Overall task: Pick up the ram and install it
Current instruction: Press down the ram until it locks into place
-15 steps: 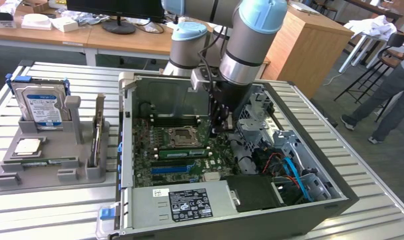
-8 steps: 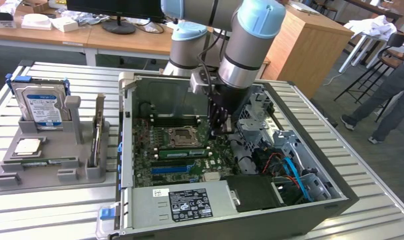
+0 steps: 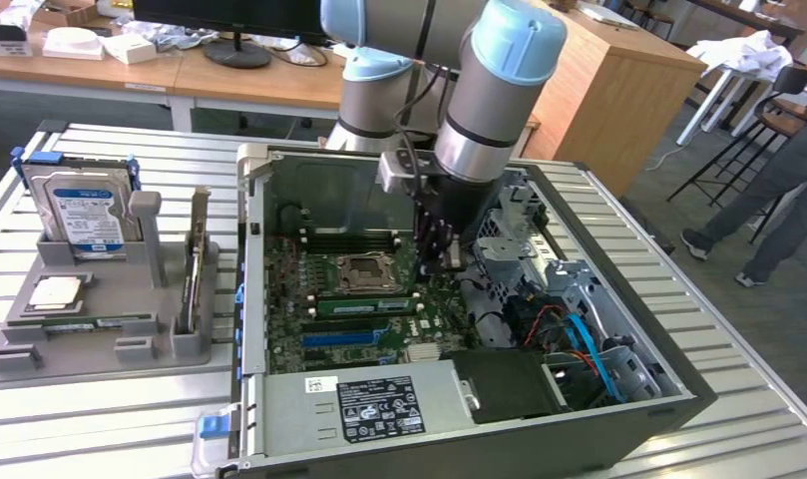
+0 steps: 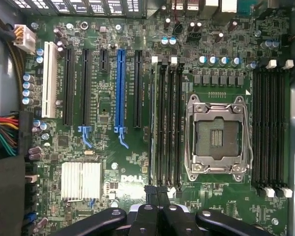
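1. At the exterior view's left, a grey holder tray [image 3: 17, 364] sits on the slatted metal table [image 3: 97, 424]. A hard drive [image 3: 81, 212] stands upright at the tray's back, a silver-topped CPU chip [image 3: 55, 291] lies flat in front of it, and an expansion card [image 3: 193, 264] stands on edge at the tray's right side
2. Next is the open computer case [image 3: 250, 299], its green Dell motherboard [image 3: 286, 299] facing up
3. The ram [image 3: 363, 302] stands on edge in a memory slot just beside the empty CPU socket [image 3: 363, 271], on the side nearer the blue expansion slot [image 3: 339, 338]
4. The gripper [image 3: 447, 265] hangs inside the case over the end of the memory slots toward the exterior view's right. Its fingers are pressed together with nothing between them, and whether the tips touch the ram cannot be told
5. At the far right, a person's legs [image 3: 782, 200] stand well apart from the table
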`<state>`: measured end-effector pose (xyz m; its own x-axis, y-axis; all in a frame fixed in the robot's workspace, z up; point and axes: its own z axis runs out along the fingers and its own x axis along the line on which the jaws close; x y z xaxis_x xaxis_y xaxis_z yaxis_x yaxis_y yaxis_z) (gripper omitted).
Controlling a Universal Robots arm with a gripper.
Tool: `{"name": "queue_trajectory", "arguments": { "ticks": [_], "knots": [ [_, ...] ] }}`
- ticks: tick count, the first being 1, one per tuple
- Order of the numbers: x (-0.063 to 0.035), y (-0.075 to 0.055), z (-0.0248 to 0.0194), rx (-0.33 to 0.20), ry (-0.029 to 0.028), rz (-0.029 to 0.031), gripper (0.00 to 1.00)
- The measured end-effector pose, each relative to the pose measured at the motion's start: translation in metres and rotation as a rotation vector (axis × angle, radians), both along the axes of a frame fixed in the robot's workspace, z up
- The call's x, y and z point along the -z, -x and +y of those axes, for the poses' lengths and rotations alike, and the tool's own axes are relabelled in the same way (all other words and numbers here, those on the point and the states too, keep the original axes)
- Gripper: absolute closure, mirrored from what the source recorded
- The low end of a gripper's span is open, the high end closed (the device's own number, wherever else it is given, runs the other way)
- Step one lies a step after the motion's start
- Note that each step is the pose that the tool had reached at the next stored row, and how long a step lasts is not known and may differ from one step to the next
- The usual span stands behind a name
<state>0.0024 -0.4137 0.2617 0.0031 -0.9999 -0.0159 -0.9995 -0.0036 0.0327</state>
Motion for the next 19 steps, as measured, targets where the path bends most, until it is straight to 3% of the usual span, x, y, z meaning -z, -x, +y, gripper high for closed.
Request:
{"name": "queue_trajectory", "arguments": {
  "ticks": [19],
  "knots": [
    [0.0156, 0.0, 0.0, 0.0, 0.0001, 0.0, 0.9]
  ]
}}
